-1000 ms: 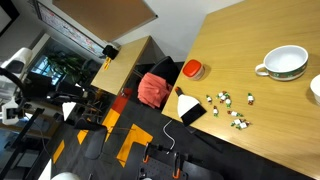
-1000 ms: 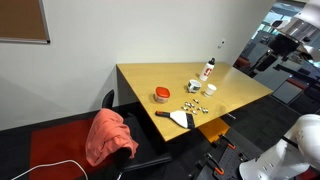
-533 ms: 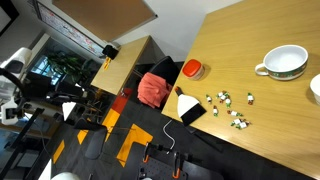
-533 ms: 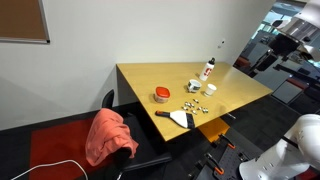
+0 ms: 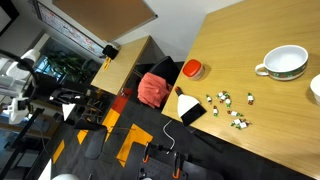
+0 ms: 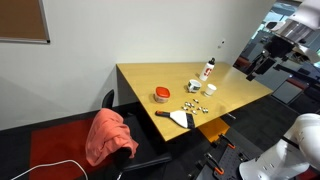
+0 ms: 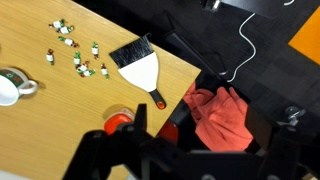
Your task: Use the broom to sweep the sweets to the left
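The broom [image 7: 140,68], a white fan-shaped hand brush with a black bristle edge, lies flat near the table edge; it shows in both exterior views [image 5: 188,108] [image 6: 181,118]. Several tiny white-and-green sweets [image 7: 75,50] are scattered just beyond its bristles and appear in both exterior views [image 5: 230,104] [image 6: 198,106]. My gripper [image 7: 215,128] hangs high above the table edge and the red cloth, well away from the broom. Its dark fingers are spread apart and empty. In an exterior view the gripper [image 6: 259,67] is high in the foreground.
A round red-orange dish [image 7: 120,120] [image 5: 192,69] sits near the broom handle. A white-and-green cup [image 5: 284,63] [image 7: 10,85] and a bottle [image 6: 209,70] stand further along the table [image 5: 260,30]. A red cloth [image 7: 225,115] [image 6: 110,135] is draped over a chair beside the table.
The arm has shifted slightly in both exterior views. The broom, sweets and dishes have not moved.
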